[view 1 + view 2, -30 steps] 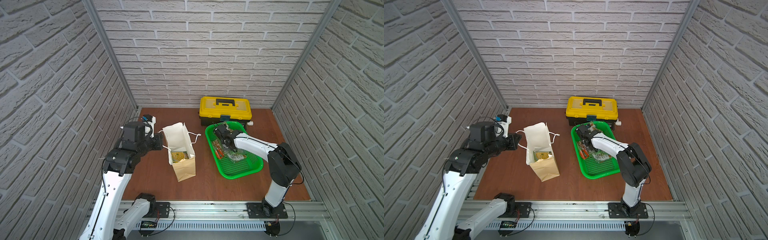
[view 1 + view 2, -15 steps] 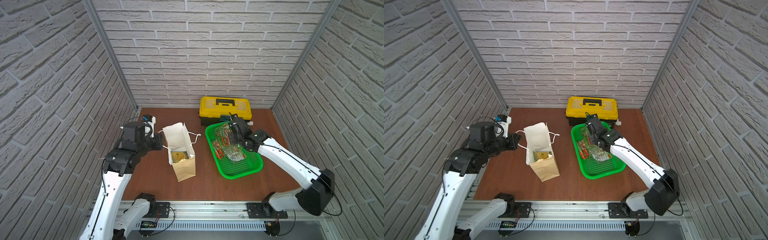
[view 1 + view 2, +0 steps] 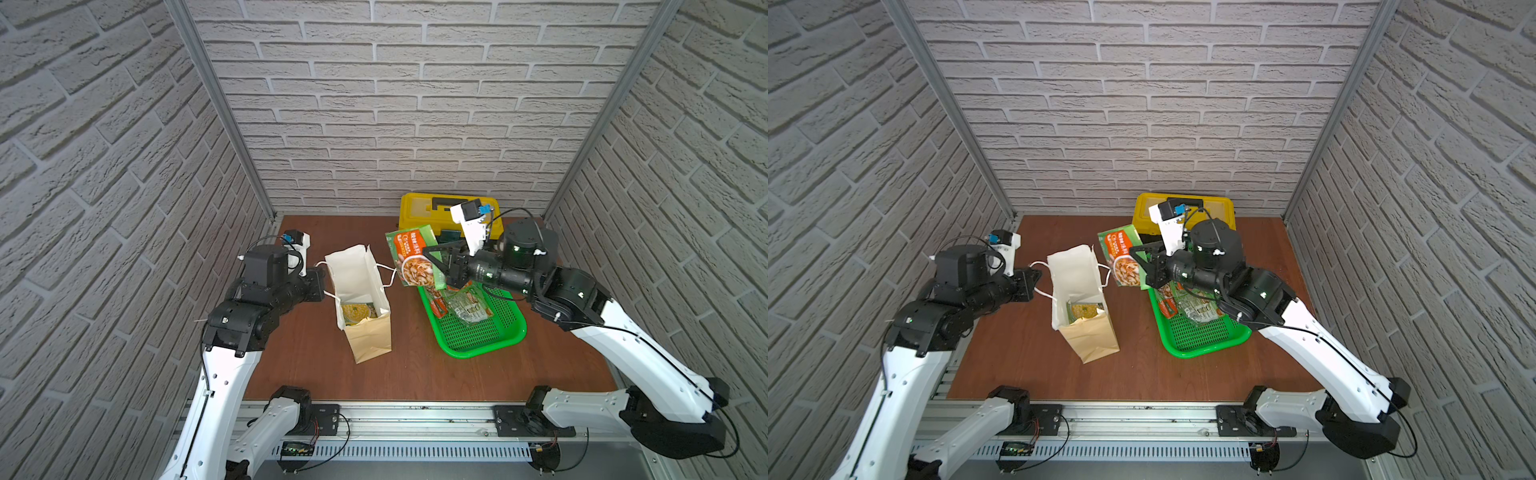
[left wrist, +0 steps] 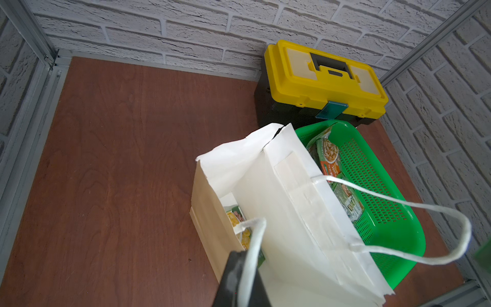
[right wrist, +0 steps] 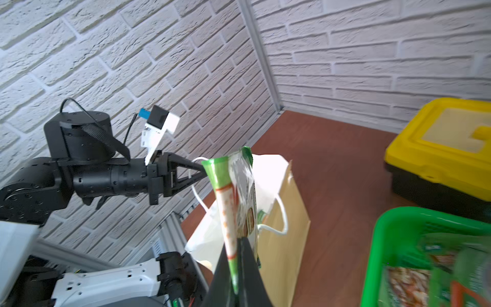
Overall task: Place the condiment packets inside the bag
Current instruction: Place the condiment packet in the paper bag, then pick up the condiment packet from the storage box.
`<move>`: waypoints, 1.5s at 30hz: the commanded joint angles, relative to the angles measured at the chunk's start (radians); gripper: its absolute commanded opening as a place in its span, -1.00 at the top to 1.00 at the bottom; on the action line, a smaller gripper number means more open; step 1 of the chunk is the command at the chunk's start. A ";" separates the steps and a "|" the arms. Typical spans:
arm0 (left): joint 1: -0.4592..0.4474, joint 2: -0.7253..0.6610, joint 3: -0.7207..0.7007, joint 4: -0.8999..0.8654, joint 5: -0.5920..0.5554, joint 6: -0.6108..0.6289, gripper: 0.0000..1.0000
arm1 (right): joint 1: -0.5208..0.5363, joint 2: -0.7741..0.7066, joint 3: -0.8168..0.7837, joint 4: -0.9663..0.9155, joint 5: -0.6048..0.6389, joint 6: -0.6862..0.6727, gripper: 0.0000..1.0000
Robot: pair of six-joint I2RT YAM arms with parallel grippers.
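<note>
Packet (image 3: 411, 257) hangs clamped in the right end effector (image 3: 435, 268); left end effector (image 3: 321, 282) pinches the bag (image 3: 370, 338) handle (image 4: 251, 255)

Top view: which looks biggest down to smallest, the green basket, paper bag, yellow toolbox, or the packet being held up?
1. green basket
2. paper bag, clearly smaller
3. yellow toolbox, partly hidden, so unsure
4. held packet, up nearer the camera
</note>
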 commanded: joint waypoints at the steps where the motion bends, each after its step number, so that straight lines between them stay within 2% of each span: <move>1: 0.007 -0.018 -0.002 0.001 -0.002 0.009 0.86 | 0.050 0.057 0.031 0.133 -0.102 0.073 0.94; 9: 0.007 -0.027 0.000 -0.006 0.003 0.009 0.87 | 0.124 0.209 0.084 0.127 0.017 0.077 0.95; 13: 0.007 -0.026 0.001 -0.005 0.005 0.008 0.87 | 0.141 0.284 0.107 0.112 0.038 0.083 0.94; 15: 0.007 -0.026 0.004 -0.006 0.003 0.008 0.87 | 0.144 0.318 0.127 0.090 0.015 0.081 0.60; 16: 0.007 -0.026 0.004 -0.006 0.002 0.008 0.87 | 0.145 0.321 0.129 0.082 0.012 0.076 0.39; 17: 0.008 -0.026 0.004 -0.007 0.001 0.010 0.87 | 0.146 0.315 0.127 0.079 0.014 0.069 0.06; 18: 0.007 -0.025 0.003 -0.007 0.002 0.010 0.87 | 0.144 0.299 0.118 0.073 0.022 0.057 -0.14; 20: 0.007 -0.023 0.004 -0.009 0.000 0.010 0.86 | 0.138 0.257 0.097 0.058 0.061 0.033 -0.31; 25: 0.008 -0.022 -0.003 -0.003 -0.002 0.009 0.87 | 0.054 0.098 -0.026 0.028 0.106 0.005 -0.34; 29: 0.008 -0.022 -0.009 0.001 -0.007 0.010 0.87 | -0.075 -0.044 -0.192 0.011 0.154 -0.004 -0.39; 33: 0.009 -0.018 -0.008 0.004 -0.008 0.011 0.87 | -0.194 -0.083 -0.332 -0.013 0.253 -0.049 -0.41; 39: 0.009 -0.006 -0.007 0.014 -0.001 0.008 0.87 | -0.250 0.077 -0.420 0.010 0.423 -0.129 -0.40; 45: 0.008 -0.001 -0.008 0.014 -0.005 0.009 0.87 | -0.251 0.327 -0.369 0.003 0.544 -0.161 -0.37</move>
